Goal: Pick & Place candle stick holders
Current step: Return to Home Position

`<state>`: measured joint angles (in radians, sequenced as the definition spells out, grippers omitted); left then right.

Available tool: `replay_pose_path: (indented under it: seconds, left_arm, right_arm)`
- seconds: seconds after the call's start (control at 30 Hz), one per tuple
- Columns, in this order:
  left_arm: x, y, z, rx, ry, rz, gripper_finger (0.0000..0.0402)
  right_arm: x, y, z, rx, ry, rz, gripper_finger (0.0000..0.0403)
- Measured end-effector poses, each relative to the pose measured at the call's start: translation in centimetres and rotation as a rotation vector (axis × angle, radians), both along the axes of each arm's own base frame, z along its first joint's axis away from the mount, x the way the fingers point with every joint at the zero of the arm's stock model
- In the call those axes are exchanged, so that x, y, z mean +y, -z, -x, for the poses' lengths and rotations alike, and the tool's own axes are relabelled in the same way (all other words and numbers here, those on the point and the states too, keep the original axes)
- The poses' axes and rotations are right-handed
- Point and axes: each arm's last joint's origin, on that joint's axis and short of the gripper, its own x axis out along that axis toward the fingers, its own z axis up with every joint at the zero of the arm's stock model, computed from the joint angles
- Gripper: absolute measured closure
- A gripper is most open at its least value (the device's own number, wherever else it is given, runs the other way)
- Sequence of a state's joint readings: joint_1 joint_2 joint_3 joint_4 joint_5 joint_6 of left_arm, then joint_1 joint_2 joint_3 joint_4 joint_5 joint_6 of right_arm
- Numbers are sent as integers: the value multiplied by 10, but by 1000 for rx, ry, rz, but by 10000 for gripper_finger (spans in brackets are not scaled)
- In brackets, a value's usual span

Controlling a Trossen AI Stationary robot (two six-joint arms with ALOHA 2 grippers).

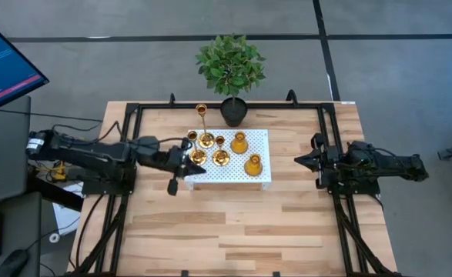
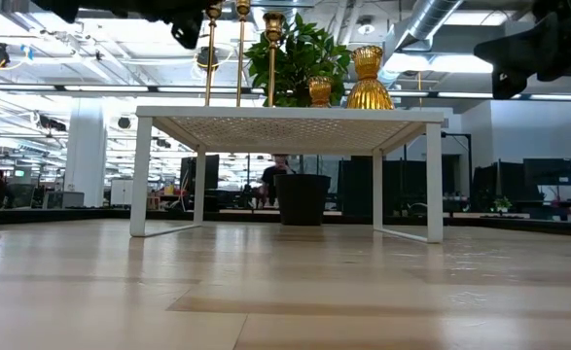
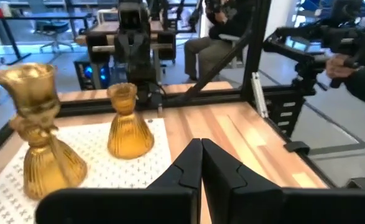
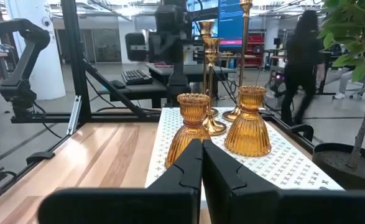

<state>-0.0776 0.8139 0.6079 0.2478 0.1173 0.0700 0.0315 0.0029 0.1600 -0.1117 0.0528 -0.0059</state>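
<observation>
Several shiny gold candle stick holders stand by their round bases on a white perforated stand [image 1: 264, 175] at the table's middle. One is tall and thin-stemmed [image 1: 203, 127], two are shorter and stemmed [image 1: 197, 156] [image 1: 221, 157], and two are squat and bulbous [image 1: 239, 143] [image 1: 253, 165]. My left gripper [image 1: 192, 164] is shut and empty at the stand's left edge, beside the nearest stemmed holder. Its wrist view shows the two squat holders [image 3: 40, 149] [image 3: 129, 124] ahead. My right gripper [image 1: 299, 160] is shut and empty, right of the stand.
A potted green plant [image 1: 230, 65] stands at the table's far edge, just behind the stand. The stand rests on thin white legs [image 2: 141, 175] above the wooden table top. A monitor [image 1: 2, 65] stands off the table's left. People show in the room beyond.
</observation>
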Motion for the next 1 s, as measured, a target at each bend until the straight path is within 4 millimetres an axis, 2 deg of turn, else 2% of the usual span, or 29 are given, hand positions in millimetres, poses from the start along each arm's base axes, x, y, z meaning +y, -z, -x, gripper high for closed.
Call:
replay_pose_path:
  seconds: [0.13,0.33,0.63,1.0]
  left_arm:
    - [5,-5,20,13,-4,1,397]
    - [4,-12,58,-59,19,2,395]
    - [6,46,74,-44,-17,12,395]
    - [6,112,76,-52,-14,54,395]
  right_arm:
    - [0,2,0,21,0,0,403]
    - [0,7,0,76,0,-4,403]
    - [0,7,0,71,0,6,403]
    - [0,7,0,71,0,33,403]
